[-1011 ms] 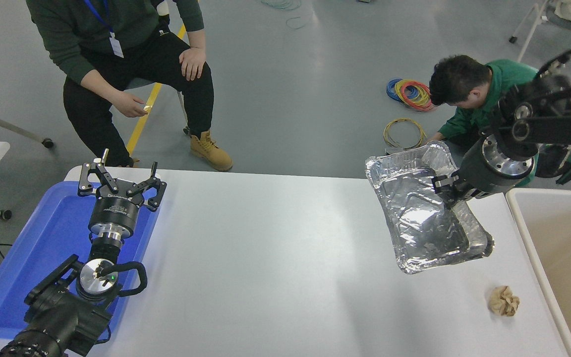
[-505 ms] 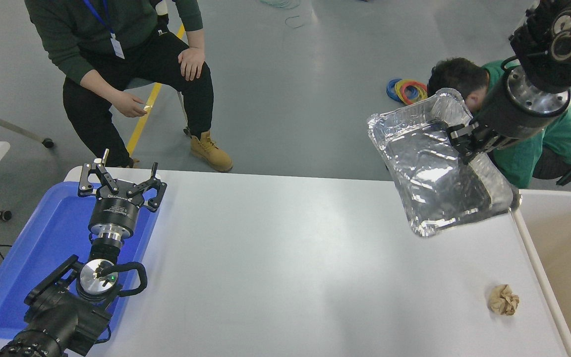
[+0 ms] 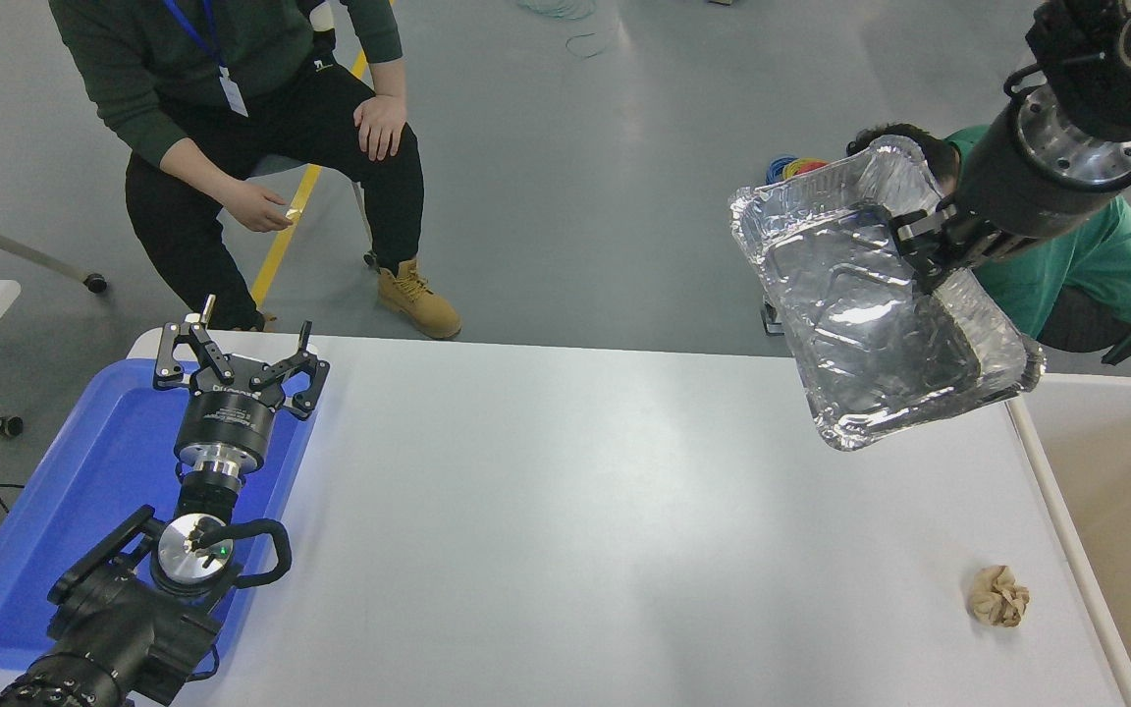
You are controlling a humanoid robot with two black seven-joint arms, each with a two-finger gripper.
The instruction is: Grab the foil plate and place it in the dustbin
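Note:
The foil plate (image 3: 860, 314), a shiny crinkled silver tray, hangs tilted in the air above the table's far right corner. My right gripper (image 3: 929, 257) comes in from the upper right and is shut on the plate's right rim. The dustbin (image 3: 1130, 471), with a cream rim and beige inside, stands at the right edge, just right of the plate's lower corner. My left gripper (image 3: 237, 355) is parked open over the blue tray at the lower left.
A blue tray (image 3: 65, 491) lies at the table's left end. A crumpled brown paper ball (image 3: 997, 595) lies near the front right. One person sits beyond the far edge at left; another in green (image 3: 1105, 265) crouches behind the plate.
My right gripper has lifted the foil plate up off the table. The left arm has not moved.

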